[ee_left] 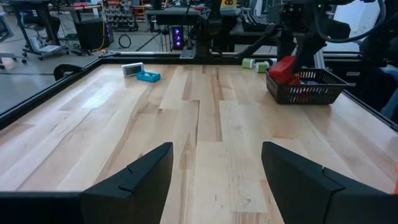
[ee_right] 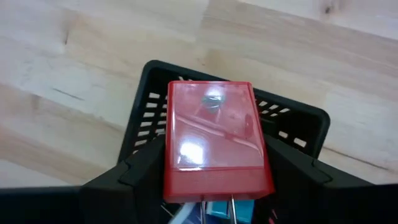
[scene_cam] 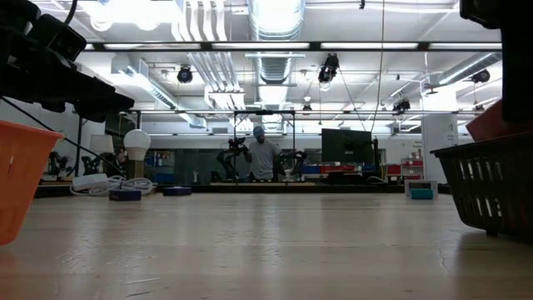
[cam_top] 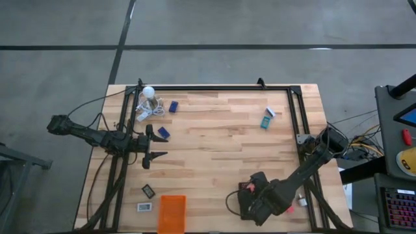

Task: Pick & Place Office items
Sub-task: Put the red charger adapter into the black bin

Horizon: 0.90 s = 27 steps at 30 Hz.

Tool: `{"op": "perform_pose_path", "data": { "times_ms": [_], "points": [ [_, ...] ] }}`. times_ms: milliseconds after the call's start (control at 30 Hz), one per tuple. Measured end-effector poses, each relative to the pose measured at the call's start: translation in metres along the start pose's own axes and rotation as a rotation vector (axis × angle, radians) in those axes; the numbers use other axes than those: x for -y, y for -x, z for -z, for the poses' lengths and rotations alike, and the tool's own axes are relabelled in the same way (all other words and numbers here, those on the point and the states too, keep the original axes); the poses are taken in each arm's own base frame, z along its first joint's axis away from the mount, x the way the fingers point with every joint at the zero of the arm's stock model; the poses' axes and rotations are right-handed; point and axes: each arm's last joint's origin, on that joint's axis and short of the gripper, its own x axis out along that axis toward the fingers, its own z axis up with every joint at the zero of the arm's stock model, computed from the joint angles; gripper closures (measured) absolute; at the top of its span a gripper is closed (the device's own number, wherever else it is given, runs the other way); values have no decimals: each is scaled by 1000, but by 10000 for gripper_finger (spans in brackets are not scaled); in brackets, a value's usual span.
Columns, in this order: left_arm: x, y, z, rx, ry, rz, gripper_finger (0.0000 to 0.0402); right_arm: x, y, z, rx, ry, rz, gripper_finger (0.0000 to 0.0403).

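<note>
My right gripper (cam_top: 250, 194) hangs over a black mesh basket (ee_right: 298, 124) near the table's front right, shut on a red box with a clear lid (ee_right: 214, 140). My left gripper (cam_top: 158, 143) waits open at the table's left, with nothing between its fingers (ee_left: 214, 168). Loose office items lie flat on the wood. Two dark blue blocks (cam_top: 173, 106) (cam_top: 163, 132) are at the far left and a teal thing and a white one (cam_top: 267, 119) at the far right. Two small black and white rectangles (cam_top: 148, 191) (cam_top: 144, 207) lie near the front left. My right gripper pinches the red box by its two long sides (ee_right: 169, 158) between its two fingers (ee_right: 140, 171), at the end nearest the wrist. The fingers come steeply from above. The box sticks out beyond them over the basket's opening; whether it touches the basket I cannot tell.
An orange tray (cam_top: 171, 213) stands at the front edge, left of the middle. A white bulb with a coiled cable (cam_top: 149, 93) lies at the far left corner. A black frame rail (cam_top: 296, 117) borders the table. A small grey piece (cam_top: 302, 201) lies right of the basket. Bare wood fills the middle.
</note>
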Motion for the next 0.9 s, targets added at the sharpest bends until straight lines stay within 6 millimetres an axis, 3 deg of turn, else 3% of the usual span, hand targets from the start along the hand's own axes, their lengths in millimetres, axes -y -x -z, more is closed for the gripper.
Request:
{"op": "perform_pose_path", "data": {
  "times_ms": [900],
  "points": [
    [0,0,0,0,0,0,149,4,-13,0,-31,-6,12,181]
  ]
}}
